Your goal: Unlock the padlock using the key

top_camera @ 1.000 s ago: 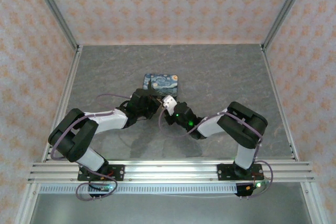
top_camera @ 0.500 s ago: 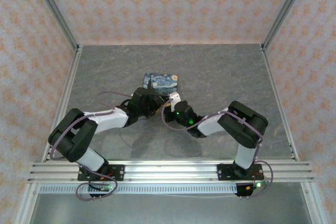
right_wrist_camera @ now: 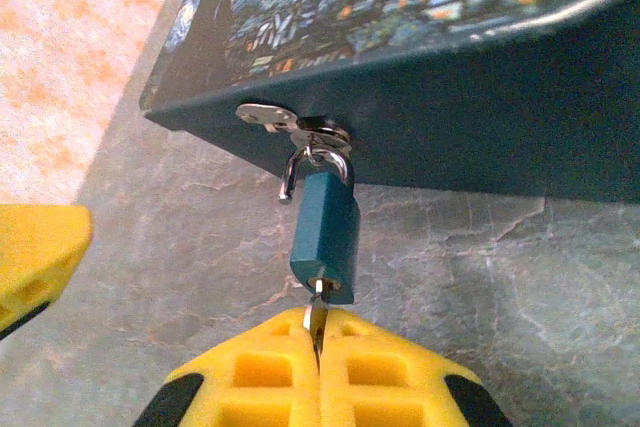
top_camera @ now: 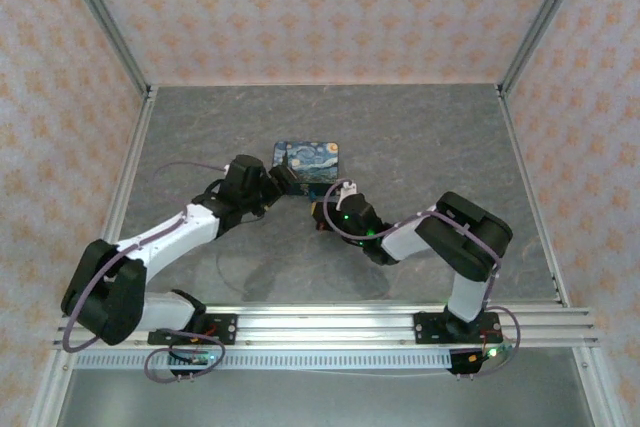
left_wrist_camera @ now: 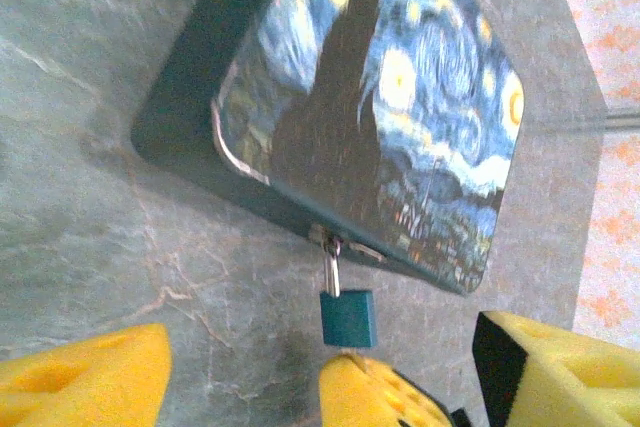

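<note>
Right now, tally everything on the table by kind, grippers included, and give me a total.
Tin box: 1
Padlock: 1
Key: 1
Grippers: 2 (left gripper, right gripper)
Total: 5

1. Yellow gridded foam finger pads [right_wrist_camera: 255,372] at right pincer [right_wrist_camera: 318,337] tip, black-edged.
2. Small green light [top_camera: 345,215] just behind that pincer.
3. Black-and-white jointed arm segments [top_camera: 405,239] further back.
4. Thin lilac cables [top_camera: 185,168] looped alongside.
</note>
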Motion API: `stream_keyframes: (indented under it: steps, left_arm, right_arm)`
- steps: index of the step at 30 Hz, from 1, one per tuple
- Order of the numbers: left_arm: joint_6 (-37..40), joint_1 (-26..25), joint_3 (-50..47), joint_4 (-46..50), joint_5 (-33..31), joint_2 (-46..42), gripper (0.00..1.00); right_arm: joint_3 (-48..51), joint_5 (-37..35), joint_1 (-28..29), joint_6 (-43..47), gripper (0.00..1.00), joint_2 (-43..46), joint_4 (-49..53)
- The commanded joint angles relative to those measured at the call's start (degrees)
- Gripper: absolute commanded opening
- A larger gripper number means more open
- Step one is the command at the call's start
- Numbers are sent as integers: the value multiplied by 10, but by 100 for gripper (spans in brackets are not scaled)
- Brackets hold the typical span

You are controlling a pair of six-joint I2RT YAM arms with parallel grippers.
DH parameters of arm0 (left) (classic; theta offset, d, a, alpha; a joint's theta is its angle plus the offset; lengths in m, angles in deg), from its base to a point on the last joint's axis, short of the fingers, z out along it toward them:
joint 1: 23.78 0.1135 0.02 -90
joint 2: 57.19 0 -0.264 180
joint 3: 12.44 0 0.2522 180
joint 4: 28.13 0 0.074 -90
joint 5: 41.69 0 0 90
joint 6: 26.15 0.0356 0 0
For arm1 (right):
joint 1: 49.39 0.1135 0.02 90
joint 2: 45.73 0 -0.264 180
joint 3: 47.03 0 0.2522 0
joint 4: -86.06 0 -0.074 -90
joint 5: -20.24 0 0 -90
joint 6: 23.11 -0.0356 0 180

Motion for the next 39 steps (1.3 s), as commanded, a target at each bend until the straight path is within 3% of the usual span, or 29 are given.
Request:
stream_keyframes:
  steps: [1,5,14,21,26,33,39]
  left_arm:
    - [70,26,38,73,-25,-10,83]
    - [137,54,97,125,-30,19,87]
    - [206,72,185,152,-22,124,85]
    - [242,73,230,174,-20,196,82]
    - [248,73,231,179,-7,224,78]
    - [211,66,161,151,1,217,78]
    - [162,25,90,117,1,192,78]
  right_arm:
    - [16,50,-18,-118,2,-15,-32]
    - [13,71,-34,-131,8,-17,-17]
    - [32,42,-43,-70,42,47,64]
    - [23,114,-78,-52,57,60,14]
    - [-23,160,-103,-42,59,33,15]
    - [-84,206,-156,-9,60,-1,28]
    - [-118,229,-171,8,60,-34,20]
